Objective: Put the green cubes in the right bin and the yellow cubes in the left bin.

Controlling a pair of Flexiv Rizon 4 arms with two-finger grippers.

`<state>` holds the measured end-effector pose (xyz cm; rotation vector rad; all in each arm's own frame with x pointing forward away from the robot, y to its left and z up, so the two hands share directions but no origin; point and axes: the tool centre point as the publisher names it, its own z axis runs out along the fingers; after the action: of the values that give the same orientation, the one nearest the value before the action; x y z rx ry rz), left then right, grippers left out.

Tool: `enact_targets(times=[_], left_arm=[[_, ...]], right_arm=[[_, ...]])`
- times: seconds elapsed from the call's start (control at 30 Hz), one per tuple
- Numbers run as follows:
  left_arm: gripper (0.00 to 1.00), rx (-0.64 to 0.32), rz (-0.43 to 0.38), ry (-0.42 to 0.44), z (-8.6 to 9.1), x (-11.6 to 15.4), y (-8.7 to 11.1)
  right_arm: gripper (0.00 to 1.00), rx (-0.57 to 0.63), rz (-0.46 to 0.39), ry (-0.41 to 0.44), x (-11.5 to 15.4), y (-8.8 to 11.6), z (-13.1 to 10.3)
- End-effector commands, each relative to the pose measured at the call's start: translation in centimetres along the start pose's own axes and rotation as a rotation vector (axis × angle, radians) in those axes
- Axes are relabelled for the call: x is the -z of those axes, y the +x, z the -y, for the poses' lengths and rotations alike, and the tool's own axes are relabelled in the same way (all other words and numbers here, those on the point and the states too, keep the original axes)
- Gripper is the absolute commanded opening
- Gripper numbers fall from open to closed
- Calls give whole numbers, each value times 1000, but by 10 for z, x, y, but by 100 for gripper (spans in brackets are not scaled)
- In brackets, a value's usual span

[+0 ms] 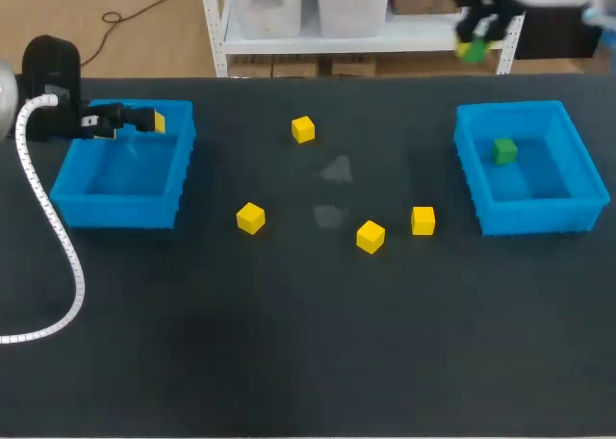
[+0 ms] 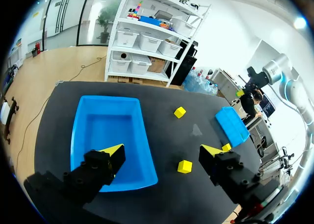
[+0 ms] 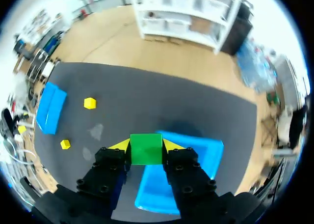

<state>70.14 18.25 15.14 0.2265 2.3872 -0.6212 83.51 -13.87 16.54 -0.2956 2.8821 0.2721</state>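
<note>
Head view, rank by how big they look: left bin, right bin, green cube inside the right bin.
1. Left bin and right bin: look about the same, so no ranking between them.
2. Green cube in the right bin: much the smallest.

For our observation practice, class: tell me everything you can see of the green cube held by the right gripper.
The green cube is a small, bright green block with flat, plain faces and crisp edges, seemingly matte plastic or foam. It sits level, clamped from two sides between the yellow-tipped fingers of the right gripper, touching nothing else. It is held in the air above the table, with the right blue bin under it.
</note>
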Motion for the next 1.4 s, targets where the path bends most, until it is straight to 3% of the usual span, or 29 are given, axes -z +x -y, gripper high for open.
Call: enact_targets(times=[0.03, 0.17, 0.37, 0.7, 0.97, 1.0, 1.03, 1.07, 1.4], left_arm=[[100, -2, 7, 12, -2, 1, 2], [100, -2, 7, 12, -2, 1, 2], [100, -2, 7, 12, -2, 1, 2], [100, -2, 7, 12, -2, 1, 2], [100, -2, 7, 12, -2, 1, 2], [100, -2, 7, 12, -2, 1, 2], [100, -2, 7, 12, -2, 1, 2], [100, -2, 7, 12, -2, 1, 2], [100, -2, 7, 12, -2, 1, 2]], right_arm=[[0, -166, 615, 41, 43, 102, 9], [0, -229, 569, 49, 28, 126, 11], [0, -279, 515, 47, 3, 141, 9], [0, -308, 486, 60, -19, 129, 10], [0, -351, 469, 107, -23, 126, 29], [11, -355, 466, 124, -24, 127, 32], [50, -363, 469, 134, -24, 129, 34], [100, -363, 484, 136, -25, 130, 36], [100, -371, 476, 142, -27, 130, 39]])
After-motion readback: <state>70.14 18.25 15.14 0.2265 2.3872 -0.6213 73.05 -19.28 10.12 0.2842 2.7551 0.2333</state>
